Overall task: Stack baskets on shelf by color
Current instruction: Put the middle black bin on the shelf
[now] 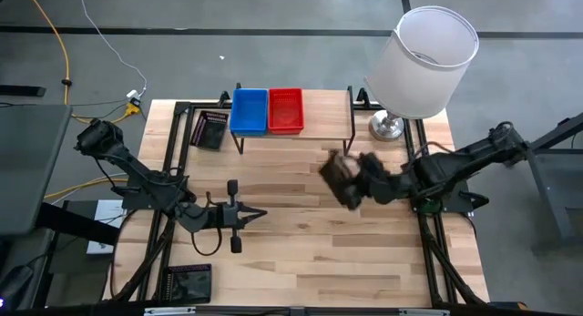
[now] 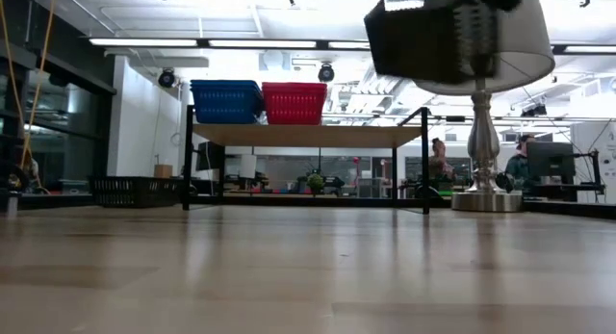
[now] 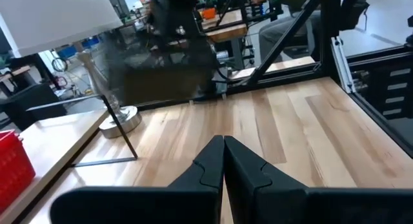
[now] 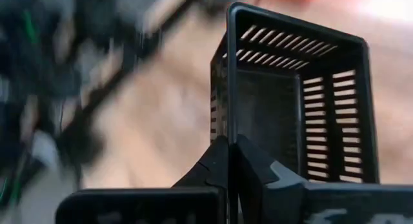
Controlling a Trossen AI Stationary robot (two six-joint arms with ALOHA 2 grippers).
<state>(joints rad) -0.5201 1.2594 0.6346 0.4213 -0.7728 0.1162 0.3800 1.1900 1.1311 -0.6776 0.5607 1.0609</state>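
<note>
One black basket (image 4: 293, 114) in right claw (image 4: 230, 161)

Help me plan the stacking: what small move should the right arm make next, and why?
Probably carry the black perforated plastic basket, pinched by the right gripper, toward the bare wood beside the red mesh basket on the wood-topped shelf; no black basket sits there yet.
</note>
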